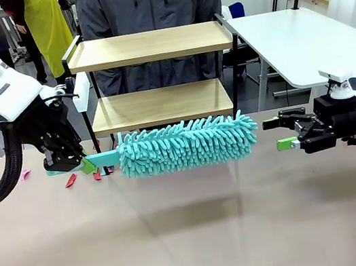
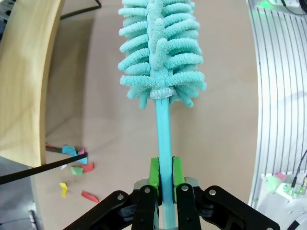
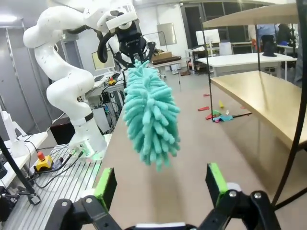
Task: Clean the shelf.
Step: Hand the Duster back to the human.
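Note:
The shelf (image 1: 149,46), two light wooden boards in a thin black frame, stands at the table's far side; its lower board also shows in the right wrist view (image 3: 268,100) and the left wrist view (image 2: 24,81). My left gripper (image 1: 73,162) (image 2: 165,175) is shut on the handle (image 2: 164,129) of a teal fluffy duster (image 1: 187,144) (image 2: 160,48) (image 3: 151,120). The duster hangs level above the table, just in front of the lower board. My right gripper (image 1: 285,133) (image 3: 160,191) stands open to the right of the duster's tip, holding nothing.
Small coloured paper scraps (image 1: 72,180) (image 2: 76,165) (image 3: 216,115) lie on the table by the shelf's left foot. A person (image 1: 148,0) stands right behind the shelf. Another white table (image 1: 299,36) stands at the back right. The brown table (image 1: 197,240) stretches bare toward me.

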